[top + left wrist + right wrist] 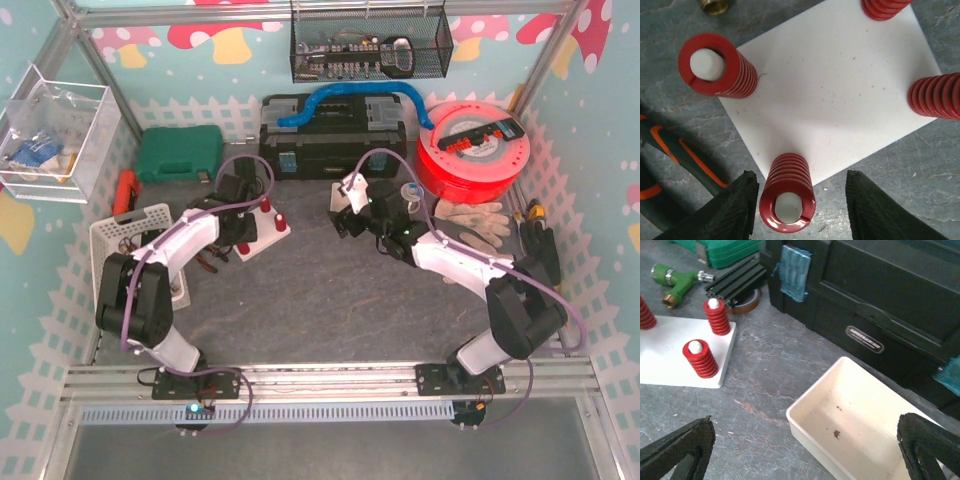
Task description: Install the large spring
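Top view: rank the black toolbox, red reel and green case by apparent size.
Largest: black toolbox
Then: red reel, only slightly smaller
Smallest: green case
All sit along the back, so nearness hardly skews this.

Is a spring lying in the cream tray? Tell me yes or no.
No, the cream tray holds only small dark specks.

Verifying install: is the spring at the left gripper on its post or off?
On. The spring stands upright on the white plate, its post showing white inside the top coil.
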### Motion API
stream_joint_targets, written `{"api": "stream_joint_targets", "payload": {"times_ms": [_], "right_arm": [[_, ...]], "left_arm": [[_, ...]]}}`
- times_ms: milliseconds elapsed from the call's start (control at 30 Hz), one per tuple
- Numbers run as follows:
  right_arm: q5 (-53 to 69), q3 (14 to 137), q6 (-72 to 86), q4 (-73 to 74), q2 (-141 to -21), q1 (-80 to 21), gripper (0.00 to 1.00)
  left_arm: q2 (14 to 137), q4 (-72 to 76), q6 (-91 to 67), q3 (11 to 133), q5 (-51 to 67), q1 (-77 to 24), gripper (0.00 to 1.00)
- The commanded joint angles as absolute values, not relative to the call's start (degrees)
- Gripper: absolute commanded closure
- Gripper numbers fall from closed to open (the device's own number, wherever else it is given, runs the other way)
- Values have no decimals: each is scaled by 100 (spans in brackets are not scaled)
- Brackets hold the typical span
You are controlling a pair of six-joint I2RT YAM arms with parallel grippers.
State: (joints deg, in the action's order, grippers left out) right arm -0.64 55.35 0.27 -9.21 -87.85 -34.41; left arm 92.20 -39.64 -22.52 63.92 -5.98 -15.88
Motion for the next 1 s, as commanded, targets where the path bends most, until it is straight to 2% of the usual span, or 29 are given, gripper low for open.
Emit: {"api": "stream_joint_targets", "payload": {"times_ms": [0, 167, 200, 233, 267, 400, 600, 667, 833, 967], "right_arm": [[-420, 5303, 621, -935, -8345, -3304, 1], [-1686, 4748, 1552, -1028, -7757, -2991, 1], [-1880, 4633, 1679, -1100, -7637, -2866, 1], [-2015, 4523, 1732, -1195, -7529, -2699, 1], [-2103, 4424, 1725, -1307, -7461, -2546, 1], [-2637, 4154, 1758, -1822, -7595, -2058, 1], [-2426, 4175, 1056, -2464, -8337, -1675, 1], [-2407, 4098, 915, -2651, -8609, -1564, 1], [-1137, 4052, 512, -3419, -8937, -1153, 1], [-1506, 4383, 947, -2953, -9140, -816, 1]], "left_arm": [[8935, -3644, -2365, 6385, -574, -1630, 47], [8572, -3079, -2409, 6327, -545, -1633, 36], [8470, -2861, -2408, 6303, -599, -1630, 28], [8359, -2572, -2390, 6254, -672, -1629, 11], [8226, -2273, -2358, 6140, -760, -1626, 2], [7693, -803, -1719, 5470, -742, -1625, 1], [7106, 907, -890, 4166, -1293, -1590, 1], [7131, 1633, -823, 3792, -1545, -1472, 1], [7436, 2811, -852, 3134, -1212, -954, 1], [7833, 3639, -915, 2860, -1063, -580, 1]]}}
